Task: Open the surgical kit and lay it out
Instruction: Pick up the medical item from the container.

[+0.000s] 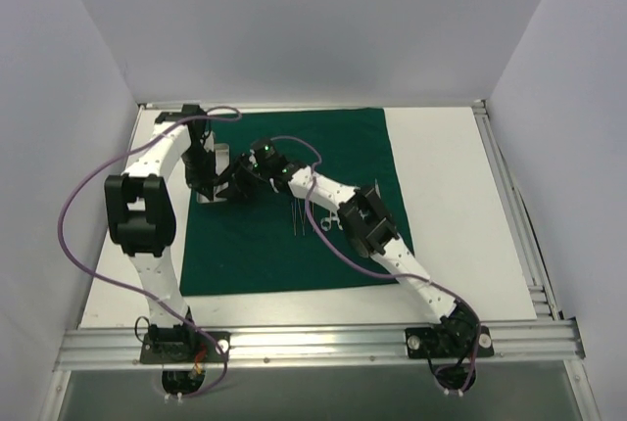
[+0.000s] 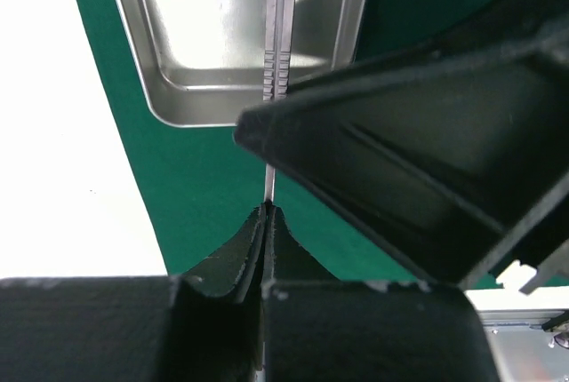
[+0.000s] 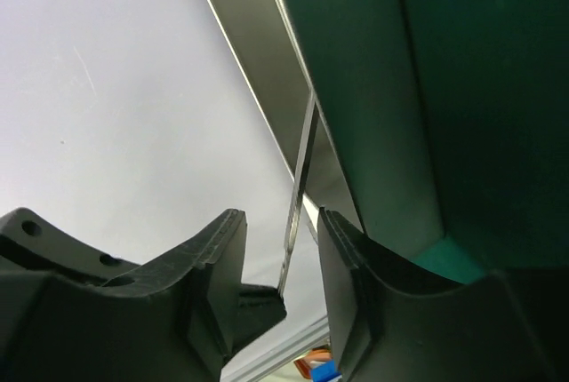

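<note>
Dark green drape lies spread flat on the tabletop; unwrapping is judged complete. The silver tray sits on the drape's left part.

Left claw is pinched fully closed on one end of the tweezers, whose far length runs over the tray. This is judged a lift-out, for laying them beside the ring-handled forceps near the drape's centre.

Right claw is partly open and closing. The tweezers' thin blade passes between its fingers without visible contact, so it is apparently placed to receive a handover.

Risk: the thin, slick instrument may twist during transfer.
</note>
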